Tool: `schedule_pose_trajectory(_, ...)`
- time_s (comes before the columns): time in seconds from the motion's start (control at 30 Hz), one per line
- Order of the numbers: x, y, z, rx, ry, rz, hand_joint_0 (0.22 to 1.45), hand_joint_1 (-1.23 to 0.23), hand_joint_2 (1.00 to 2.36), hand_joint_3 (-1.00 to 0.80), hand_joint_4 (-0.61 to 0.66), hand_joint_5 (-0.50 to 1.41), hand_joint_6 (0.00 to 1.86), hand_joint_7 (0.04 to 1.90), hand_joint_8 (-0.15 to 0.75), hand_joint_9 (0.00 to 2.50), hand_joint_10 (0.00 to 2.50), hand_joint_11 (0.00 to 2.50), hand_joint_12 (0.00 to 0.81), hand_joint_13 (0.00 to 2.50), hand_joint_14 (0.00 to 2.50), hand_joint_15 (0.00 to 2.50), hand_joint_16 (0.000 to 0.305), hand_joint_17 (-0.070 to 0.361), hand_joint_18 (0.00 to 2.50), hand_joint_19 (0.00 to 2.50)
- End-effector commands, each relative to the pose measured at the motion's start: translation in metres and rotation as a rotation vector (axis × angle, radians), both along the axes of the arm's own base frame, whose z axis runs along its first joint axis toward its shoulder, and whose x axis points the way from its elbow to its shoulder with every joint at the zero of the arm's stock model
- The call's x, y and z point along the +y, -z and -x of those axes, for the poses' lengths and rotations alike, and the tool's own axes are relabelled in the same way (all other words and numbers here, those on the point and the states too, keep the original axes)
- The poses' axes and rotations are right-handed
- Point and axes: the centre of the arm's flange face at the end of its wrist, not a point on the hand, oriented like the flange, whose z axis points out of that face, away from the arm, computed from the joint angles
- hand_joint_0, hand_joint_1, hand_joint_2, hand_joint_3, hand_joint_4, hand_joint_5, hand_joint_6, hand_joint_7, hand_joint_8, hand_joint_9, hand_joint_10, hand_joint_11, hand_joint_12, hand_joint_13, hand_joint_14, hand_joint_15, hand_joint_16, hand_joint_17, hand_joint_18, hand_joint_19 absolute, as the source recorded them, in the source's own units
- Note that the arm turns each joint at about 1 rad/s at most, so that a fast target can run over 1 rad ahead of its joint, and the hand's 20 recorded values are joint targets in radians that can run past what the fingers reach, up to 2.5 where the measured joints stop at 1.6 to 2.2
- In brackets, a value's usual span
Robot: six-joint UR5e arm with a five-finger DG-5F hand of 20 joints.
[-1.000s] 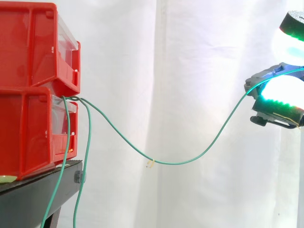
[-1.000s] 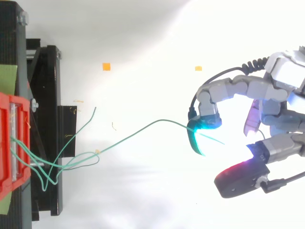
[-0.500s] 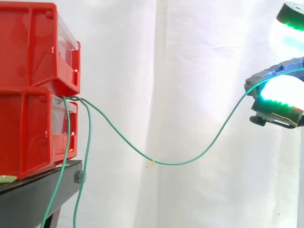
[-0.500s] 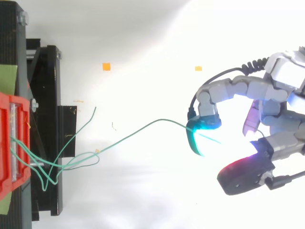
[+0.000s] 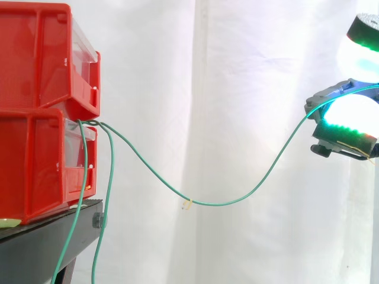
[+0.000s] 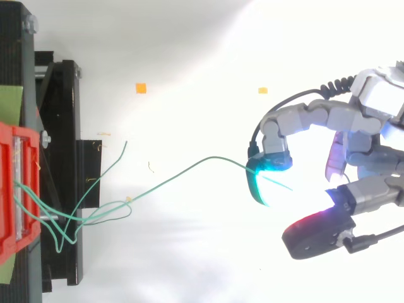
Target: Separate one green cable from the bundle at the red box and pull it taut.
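Grips the cable (image 5: 219,205) in the robot hand (image 6: 275,151), with a curled finger hooked over it near its free end, well to the right of the red box (image 5: 35,160) in the side view. Holds it about level with the bundle (image 5: 95,123), seemingly to lift one strand clear and leave room to draw it away from the box. Leaves the other strands (image 5: 109,195) hanging straight down just beside the box, past the edge of the stand (image 5: 41,248). Looks separated already, but not yet taut.

Comes out of the bundle at the box front and dips in a deep sag. Bottoms out roughly midway between box and robot hand, beside a small yellow tag (image 5: 188,204), then climbs steeply to the fingers. Lies with its long axis running from box to robot hand, near level end to end despite the belly. From above, heads away from the box in a gentle bow, with a short free tip poking past the finger and pointing away from the box.

Probably calls for more travel away from the box, along that same axis, to take out the slack. Could slip through a light hold, or drag the other strands along if tangled with them at the box.
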Motion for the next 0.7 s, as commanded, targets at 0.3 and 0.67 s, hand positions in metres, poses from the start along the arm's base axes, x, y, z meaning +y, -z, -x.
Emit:
schedule_pose_trajectory(0.3, -0.0002, -0.0002, 0.0006, 0.006, 0.0, 0.002, 0.58, -0.56, 1.0, -0.5, 0.03, 0.15, 0.5, 1.39, 0.028, 2.5, 2.5, 0.32, 0.414, 2.5, 0.03, 1.51, 0.047, 0.106, 1.79, 0.25)
schedule_pose_trajectory(0.67, -0.0003, 0.0006, 0.0011, 0.009, 0.0, 0.003, 0.68, -0.71, 1.0, -0.45, 0.01, 0.15, 0.5, 1.39, 0.01, 2.5, 2.5, 0.32, 0.42, 2.5, 0.03, 1.54, 0.046, 0.103, 1.81, 0.3)
